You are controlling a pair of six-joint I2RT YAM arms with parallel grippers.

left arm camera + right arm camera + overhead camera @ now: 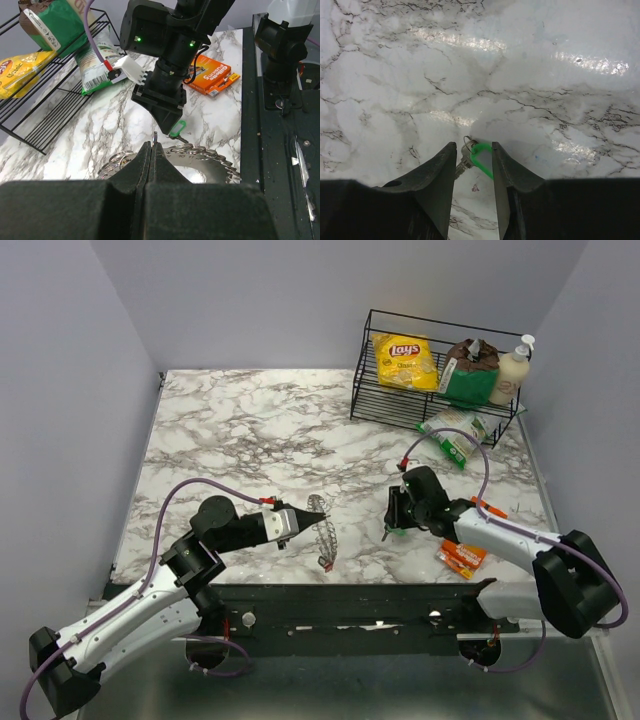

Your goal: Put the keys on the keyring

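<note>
The keyring (215,162), a flat grey toothed ring with small split rings on its rim, sits under my left gripper (152,146). That gripper is shut and pinches a thin wire of the keyring at its tip. In the top view the keyring (326,536) is by the left gripper (320,508) near the front edge. The silver key on a green clip (481,156) lies on the marble between the fingers of my right gripper (473,150), which is open astride it. The same key (177,129) also shows under the right gripper (392,522). No red or blue key can be made out.
A black wire rack (372,390) at the back right holds a yellow chip bag (405,360), a green bag (468,375) and a bottle (512,370). A green-white packet (455,435) lies before it. An orange packet (462,558) lies by the right arm.
</note>
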